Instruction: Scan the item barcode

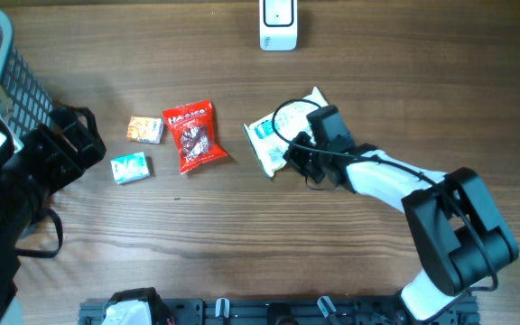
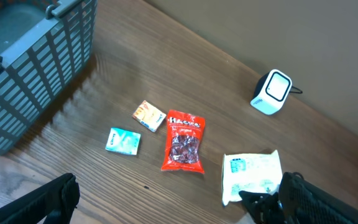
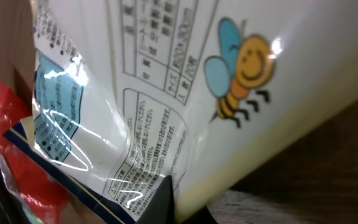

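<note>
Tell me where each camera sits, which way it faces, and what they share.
Overhead: above the table, looking straight down; both arms show, right pincer shut on the white packet.
Left wrist: angled down across the red bag toward the scanner; its own fingers at the bottom corners.
Right wrist: pressed against the packet's bee print; two dark fingertips show.
Shared: all three see the packet.

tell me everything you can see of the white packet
The white packet is a glossy, crinkled plastic pouch with blue panels, printed text boxes and a cartoon bee. It rests on the wooden table, right of the red snack bag and apart from it. The right gripper has its jaws shut on its edge.
</note>
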You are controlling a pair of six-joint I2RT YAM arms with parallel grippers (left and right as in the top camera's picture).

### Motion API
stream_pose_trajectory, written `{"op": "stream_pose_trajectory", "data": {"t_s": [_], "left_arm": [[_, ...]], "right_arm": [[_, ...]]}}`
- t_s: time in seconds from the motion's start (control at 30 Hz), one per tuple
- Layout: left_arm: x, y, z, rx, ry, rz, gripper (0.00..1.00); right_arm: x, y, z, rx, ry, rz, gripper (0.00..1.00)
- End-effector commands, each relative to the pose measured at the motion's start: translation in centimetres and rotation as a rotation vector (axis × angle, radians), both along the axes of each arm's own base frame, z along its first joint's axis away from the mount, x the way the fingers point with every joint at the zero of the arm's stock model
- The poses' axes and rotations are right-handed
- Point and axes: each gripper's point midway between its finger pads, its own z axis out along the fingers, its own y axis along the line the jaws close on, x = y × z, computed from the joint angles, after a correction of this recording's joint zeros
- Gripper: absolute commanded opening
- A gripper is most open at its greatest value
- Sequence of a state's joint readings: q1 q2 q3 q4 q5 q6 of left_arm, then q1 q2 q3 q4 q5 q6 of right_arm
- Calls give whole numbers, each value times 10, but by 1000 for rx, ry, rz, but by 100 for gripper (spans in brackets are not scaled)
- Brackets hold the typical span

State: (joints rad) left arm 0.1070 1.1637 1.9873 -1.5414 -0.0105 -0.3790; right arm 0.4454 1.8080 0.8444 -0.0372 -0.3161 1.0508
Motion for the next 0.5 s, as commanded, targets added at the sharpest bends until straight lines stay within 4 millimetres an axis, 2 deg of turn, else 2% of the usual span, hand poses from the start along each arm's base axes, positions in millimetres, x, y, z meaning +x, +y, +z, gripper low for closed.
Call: {"op": "stream_pose_trajectory", "data": {"t_s": [0.0,0.1,0.17,0.33,0.43,0.47], "left_arm": [[-1,3,3,9,-12,11,100],[-1,3,3,9,-12,11,100],[-1,3,3,9,-12,11,100],[-1,3,3,9,-12,11,100],[-1,3,3,9,-12,11,99],[-1,3,3,9,-12,11,100]], "right_arm": [[4,1,22,-8,-157,277,4],[0,4,47,33,-247,467,4],[-13,0,52,37,-263,606,4],[-56,-24,35,-37,-187,835,4],[-60,-41,23,-140,-112,812,16],[-59,-47,19,-177,-92,792,26]]}}
